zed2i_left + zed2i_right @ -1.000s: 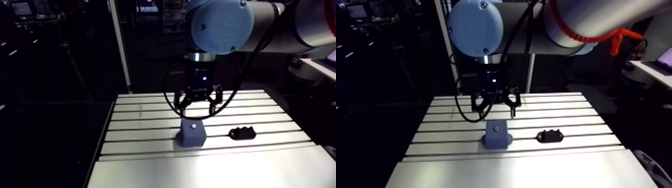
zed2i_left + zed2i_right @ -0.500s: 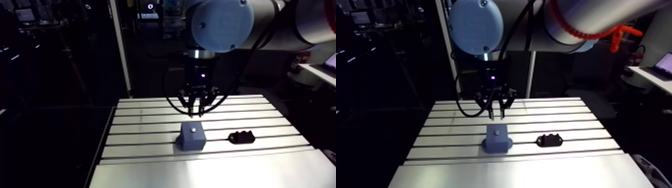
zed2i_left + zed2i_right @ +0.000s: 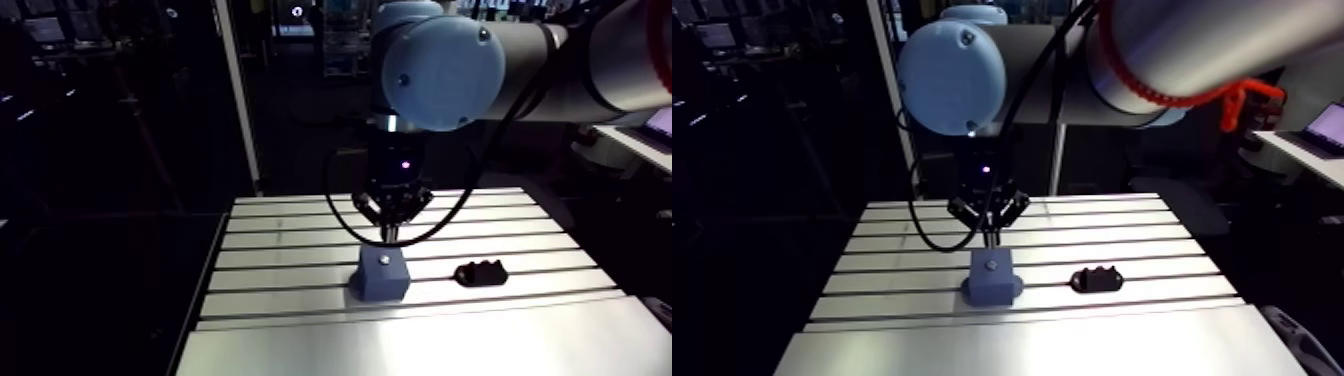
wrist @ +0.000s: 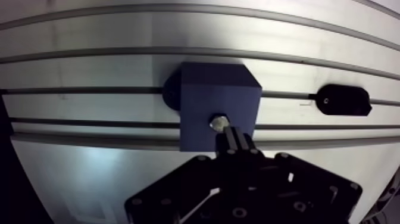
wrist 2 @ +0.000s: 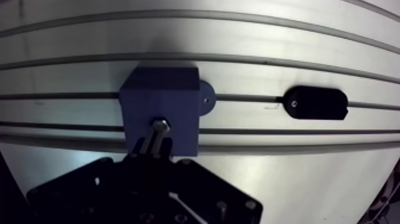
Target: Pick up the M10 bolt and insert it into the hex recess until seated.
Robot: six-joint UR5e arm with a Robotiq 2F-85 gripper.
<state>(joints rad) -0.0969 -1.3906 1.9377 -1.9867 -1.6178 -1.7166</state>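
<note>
Dim, soft; glare across table (image 3: pixel 450 340)

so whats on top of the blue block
The bolt sits in the blue block, only its hex head showing, the shut gripper over it. Shank and recess are hidden.

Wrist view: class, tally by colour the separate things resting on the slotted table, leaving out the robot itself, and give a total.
Blue: 1 (blue block)
Black: 1 (black holder)
Silver: 1 (bolt, sitting in the top of the blue block)
Total: 3
</note>
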